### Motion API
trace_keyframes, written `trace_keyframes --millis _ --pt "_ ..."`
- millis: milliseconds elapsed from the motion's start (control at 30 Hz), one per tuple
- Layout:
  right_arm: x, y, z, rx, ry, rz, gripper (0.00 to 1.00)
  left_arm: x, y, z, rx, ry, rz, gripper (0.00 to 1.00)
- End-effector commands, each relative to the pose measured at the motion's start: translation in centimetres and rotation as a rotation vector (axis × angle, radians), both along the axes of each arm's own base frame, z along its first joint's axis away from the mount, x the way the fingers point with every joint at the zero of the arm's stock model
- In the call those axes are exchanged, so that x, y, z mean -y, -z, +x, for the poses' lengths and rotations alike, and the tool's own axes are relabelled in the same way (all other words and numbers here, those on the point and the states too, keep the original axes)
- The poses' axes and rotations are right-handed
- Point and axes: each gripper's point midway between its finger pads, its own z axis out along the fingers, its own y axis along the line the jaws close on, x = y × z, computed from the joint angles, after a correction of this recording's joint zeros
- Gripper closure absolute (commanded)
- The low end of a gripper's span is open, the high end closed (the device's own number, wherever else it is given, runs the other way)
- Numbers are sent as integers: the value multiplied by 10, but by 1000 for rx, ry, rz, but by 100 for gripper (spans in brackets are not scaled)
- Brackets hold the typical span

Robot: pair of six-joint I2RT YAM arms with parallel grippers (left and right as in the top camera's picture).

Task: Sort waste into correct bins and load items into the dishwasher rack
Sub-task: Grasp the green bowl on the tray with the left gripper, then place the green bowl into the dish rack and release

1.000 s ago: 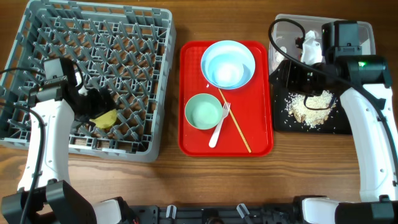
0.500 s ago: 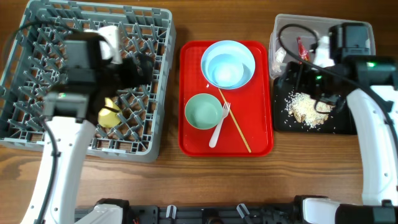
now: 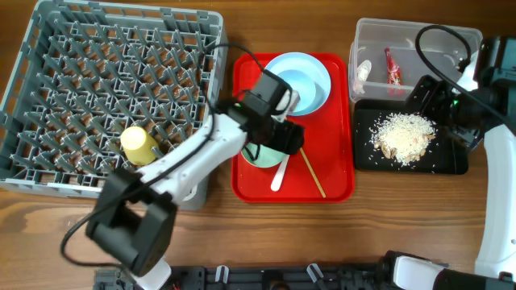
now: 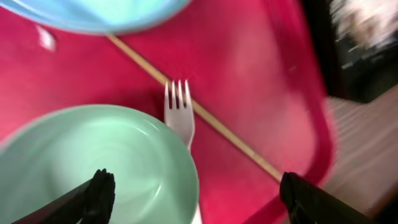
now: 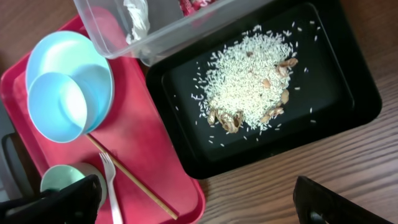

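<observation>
Left gripper (image 4: 202,196) is spread wide and holding nothing, hanging low over the near half of the red tray (image 4: 261,74). The green bowl (image 4: 93,162) sits right under me, offset toward my left finger. Its right-hand rim falls roughly midway between the 2 fingers, so 1 finger inside and 1 outside looks like a workable rim pinch.

The fork (image 4: 179,112) lies just beside that rim, tines pointing away from me and handle running back under the gap. I can't tell if it touches the bowl, and there's a risk I pinch it too. The chopstick (image 4: 211,121) crosses diagonally behind the tines. Beyond that is the round plate (image 3: 296,80) with the small bowl in it.

The dishwasher rack (image 3: 48,97) is off to my left with the yellow cup (image 3: 139,143) in it, so the left arm is nearer for this carry.

Right gripper (image 5: 196,205) is also parted and empty, high over the black tray (image 3: 451,161) of rice (image 3: 403,133).
</observation>
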Motion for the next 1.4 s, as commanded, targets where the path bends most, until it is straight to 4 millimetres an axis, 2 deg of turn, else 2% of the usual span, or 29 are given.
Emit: trace_keyframes --millis 0,133,300,467,533,633,700,800,833,900,933,1067,1133,1233,1367 --pt "3 7 -5 -23 21 -6 0 1 37 -3 -4 11 117 17" --pt "3 7 -5 -23 22 -6 0 -4 56 0 23 5 208 37" --pt "3 7 -5 -23 19 -8 0 -2 62 0 18 8 212 74" --pt "2 7 -5 -23 18 -8 0 2 62 -4 18 20 209 94" --pt "2 7 -5 -24 18 -8 0 5 60 -5 23 27 204 96" --pt "2 7 -5 -24 18 -7 0 11 40 -3 56 30 176 96" --pt "2 7 -5 -24 18 -8 0 14 17 2 95 24 140 96" --pt "2 7 -6 -27 18 -7 0 15 -26 7 170 8 72 96" --pt "2 7 -6 -27 15 -8 0 10 -54 11 219 -11 29 96" --pt "2 7 -6 -27 8 -10 0 2 -77 16 260 -36 -5 96" --pt "2 7 -6 -27 4 -12 0 -9 -97 22 296 -70 -32 96" --pt "2 7 -6 -27 3 -13 0 -80 -170 53 431 -243 -145 96" --pt "2 7 -6 -27 4 -12 0 -113 -192 65 450 -305 -219 96" --pt "2 7 -6 -27 3 -13 0 -157 -206 78 413 -350 -365 96" --pt "2 7 -6 -26 3 -12 0 -205 -210 93 351 -333 -584 96"
